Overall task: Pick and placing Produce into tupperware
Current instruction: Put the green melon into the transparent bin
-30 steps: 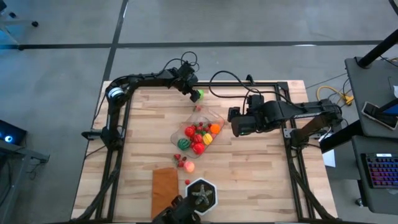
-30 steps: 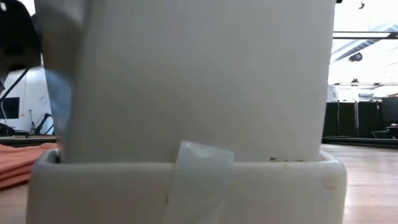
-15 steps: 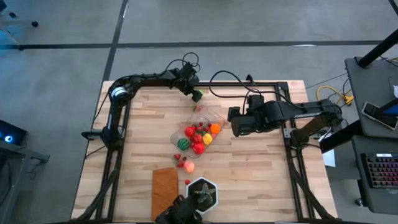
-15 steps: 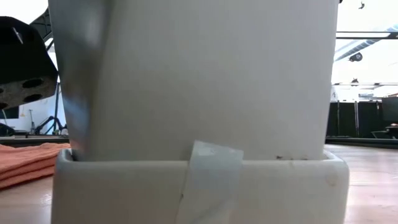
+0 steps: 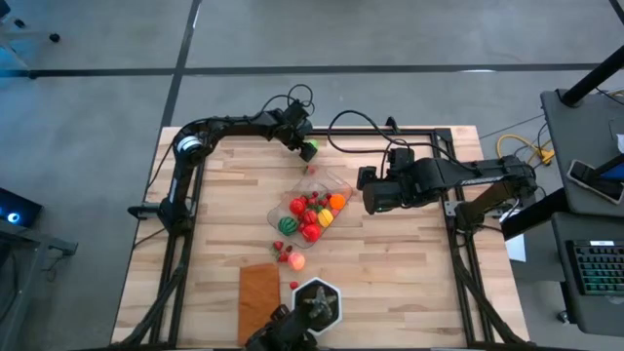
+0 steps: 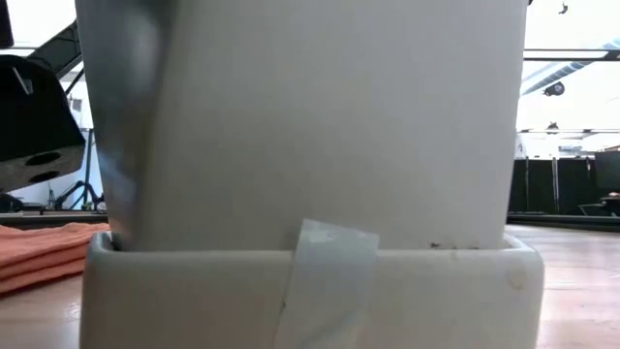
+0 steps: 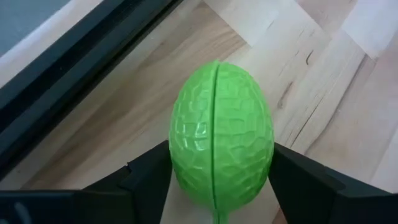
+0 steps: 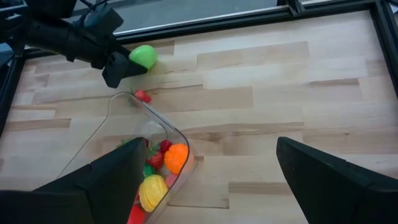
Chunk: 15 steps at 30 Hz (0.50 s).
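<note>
My left gripper [image 5: 305, 146] is at the table's far edge, closing on a bright green, bumpy, egg-shaped piece of produce [image 7: 221, 137], also visible in the right wrist view [image 8: 143, 56]. The clear tupperware [image 5: 340, 184] sits mid-table, flat on its base, with red, orange, yellow and green produce [image 5: 310, 210] inside. My right gripper [image 5: 366, 192] hovers at the tupperware's right end, open wide, fingers apart from it [image 8: 214, 180]. A small red piece [image 5: 310, 169] lies by the tupperware's far corner. More loose pieces [image 5: 288, 255] lie on its near side. My left gripper closes on the green piece across its middle [image 7: 180, 165], one finger [image 7: 146, 174] on each side. The seam runs lengthwise between the fingers, and the piece sticks out past the fingertips. It sits low over the wood; whether it clears the table I cannot tell.
An orange-brown flat rectangle [image 5: 258, 297] and a white hexagonal pot with a plant [image 5: 318, 303] stand at the near edge. A white block [image 6: 310, 174] fills the low view. Bare wood lies on the table's left and right [image 5: 419, 263]. A black frame rail runs along the far edge [image 7: 74, 68].
Both grippers have stayed in place, the left one now closing on the green piece. In the low view the white block close to the camera has shifted a little to the right, and a dark part beside it has sunk lower.
</note>
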### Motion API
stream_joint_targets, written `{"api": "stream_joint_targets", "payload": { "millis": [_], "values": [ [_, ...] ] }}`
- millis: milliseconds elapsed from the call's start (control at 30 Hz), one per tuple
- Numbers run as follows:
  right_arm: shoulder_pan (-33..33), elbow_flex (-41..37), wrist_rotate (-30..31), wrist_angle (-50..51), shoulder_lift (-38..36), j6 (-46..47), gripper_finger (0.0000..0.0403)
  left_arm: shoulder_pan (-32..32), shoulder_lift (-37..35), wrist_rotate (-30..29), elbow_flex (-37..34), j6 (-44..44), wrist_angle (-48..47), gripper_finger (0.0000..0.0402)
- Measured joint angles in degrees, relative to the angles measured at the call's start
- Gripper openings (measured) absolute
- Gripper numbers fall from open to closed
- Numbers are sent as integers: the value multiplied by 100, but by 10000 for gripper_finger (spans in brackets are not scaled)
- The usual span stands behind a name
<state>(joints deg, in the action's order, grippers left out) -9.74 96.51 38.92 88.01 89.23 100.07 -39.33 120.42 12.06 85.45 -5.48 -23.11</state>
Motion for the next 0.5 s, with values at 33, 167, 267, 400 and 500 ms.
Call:
{"api": "stream_joint_targets", "payload": {
  "millis": [33,167,267,400,500],
  "values": [
    [0,0,4,2,0,0,352,0,0,2,0,0,1,228],
    [0,0,14,7,0,-2,352,0,0,-1,-4,0,13,214],
    [0,-1,17,7,0,-4,352,0,-2,1,-7,33,13,212],
    [0,-22,17,13,0,-2,352,4,-30,14,-17,35,-50,211],
    [0,-22,17,11,0,-6,352,12,-141,184,-20,40,-292,210]
  ]
}}
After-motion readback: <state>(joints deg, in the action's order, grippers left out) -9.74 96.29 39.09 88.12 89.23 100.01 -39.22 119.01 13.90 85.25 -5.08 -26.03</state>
